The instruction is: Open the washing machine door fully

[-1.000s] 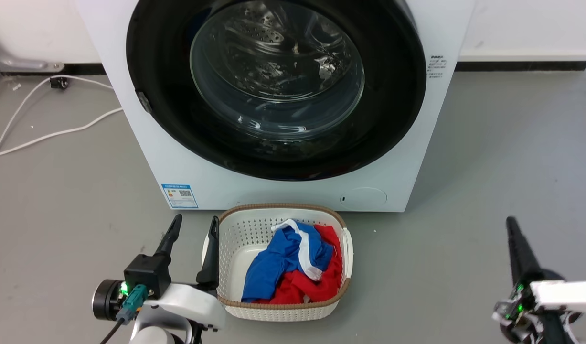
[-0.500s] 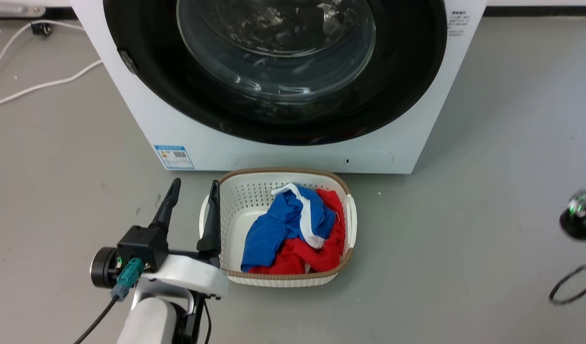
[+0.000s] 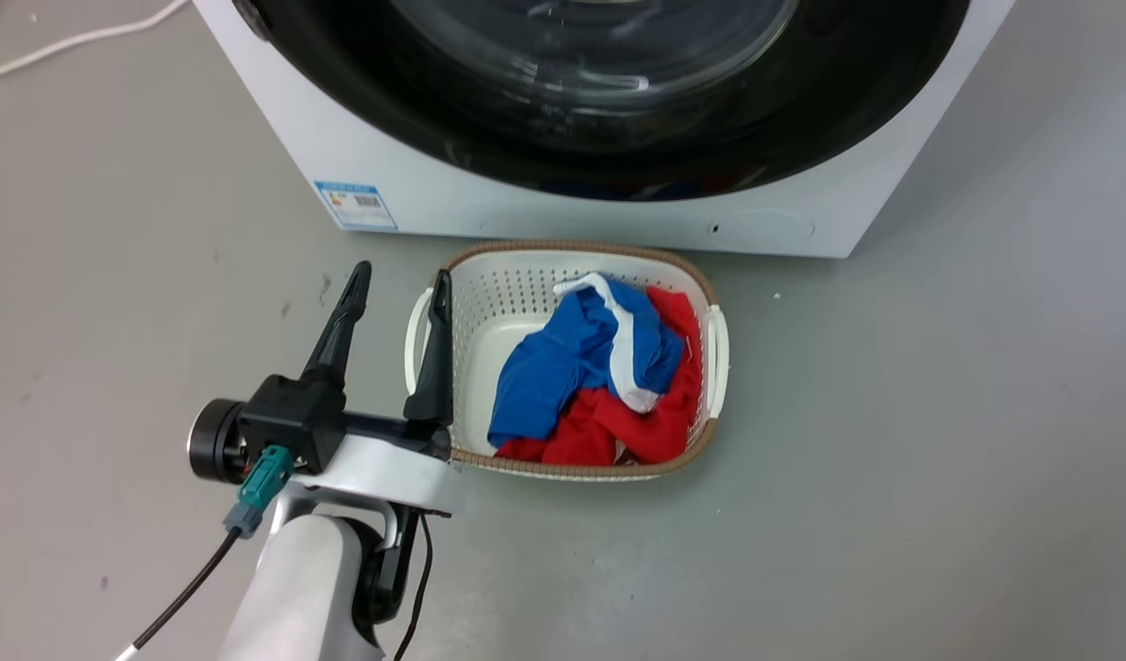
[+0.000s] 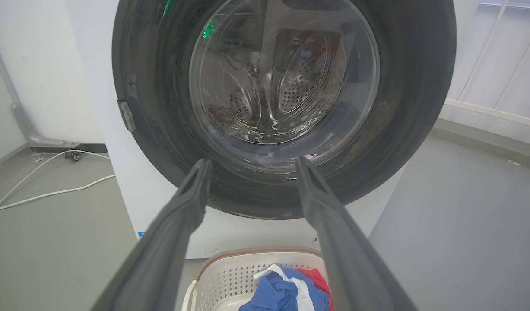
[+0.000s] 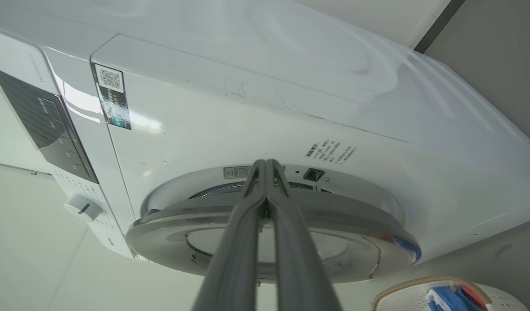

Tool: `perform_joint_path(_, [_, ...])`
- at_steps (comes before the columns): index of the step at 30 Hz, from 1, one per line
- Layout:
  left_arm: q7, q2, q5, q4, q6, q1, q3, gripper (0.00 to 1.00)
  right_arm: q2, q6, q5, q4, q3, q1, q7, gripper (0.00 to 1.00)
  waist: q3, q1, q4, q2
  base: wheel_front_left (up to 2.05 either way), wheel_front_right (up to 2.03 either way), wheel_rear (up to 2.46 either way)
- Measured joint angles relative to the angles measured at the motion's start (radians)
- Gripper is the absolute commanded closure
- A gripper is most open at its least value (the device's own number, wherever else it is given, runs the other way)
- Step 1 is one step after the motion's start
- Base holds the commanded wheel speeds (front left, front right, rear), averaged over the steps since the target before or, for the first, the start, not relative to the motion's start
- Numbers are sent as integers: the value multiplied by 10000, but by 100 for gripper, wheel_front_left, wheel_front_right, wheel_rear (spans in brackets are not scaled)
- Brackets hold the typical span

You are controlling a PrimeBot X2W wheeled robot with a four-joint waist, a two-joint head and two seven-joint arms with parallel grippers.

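Note:
The washing machine (image 3: 526,207) is a white box, and the head view cuts it off at the top. Its door (image 3: 618,156), glossy black with a clear glass centre, stands ajar. My left gripper (image 3: 402,272) hovers open and empty over the floor, just left of the basket. The left wrist view looks straight at the door (image 4: 161,129) between my spread left gripper (image 4: 252,160), well short of it. In the right wrist view my right gripper (image 5: 266,163) is shut, its tips at the door's (image 5: 169,224) edge by the gap to the white front (image 5: 247,108). I cannot tell whether they touch.
A white laundry basket (image 3: 572,250) with a brown rim stands on the grey floor in front of the machine, holding blue, red and white clothes (image 3: 572,367). A white cable (image 3: 67,41) lies at the far left. The control panel (image 5: 44,125) and knob (image 5: 83,208) sit at the machine's top.
The head camera has tipped down and closer, so the machine slid up the picture. My right gripper rose from the lower right and left the head view. The left gripper stayed by the basket.

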Motion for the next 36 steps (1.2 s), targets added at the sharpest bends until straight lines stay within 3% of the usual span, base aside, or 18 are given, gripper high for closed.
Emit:
perform_joint_path(7, [0,-94,113,-230,2,-349,-198,0,-79,0,-934,1509,989,-2086,1091,100,749,1,226,0,0,0,0])
perform_joint_path(16, [0,-265,111,-407,-13,-695,-318,0,123,0,-1992,2326,1898,-3864,1705,100,1515,1,519,0,0,0,0])
perform_joint_path(27, [0,-330,144,-489,-13,-827,-389,0,318,-2,-2479,2560,2278,-4520,2073,100,2022,1,790,0,0,0,0])
perform_joint_path(36, [0,-355,211,-460,-15,-853,-397,0,259,-15,-2489,2238,2516,-4241,3200,100,1853,0,714,0,0,0,0])
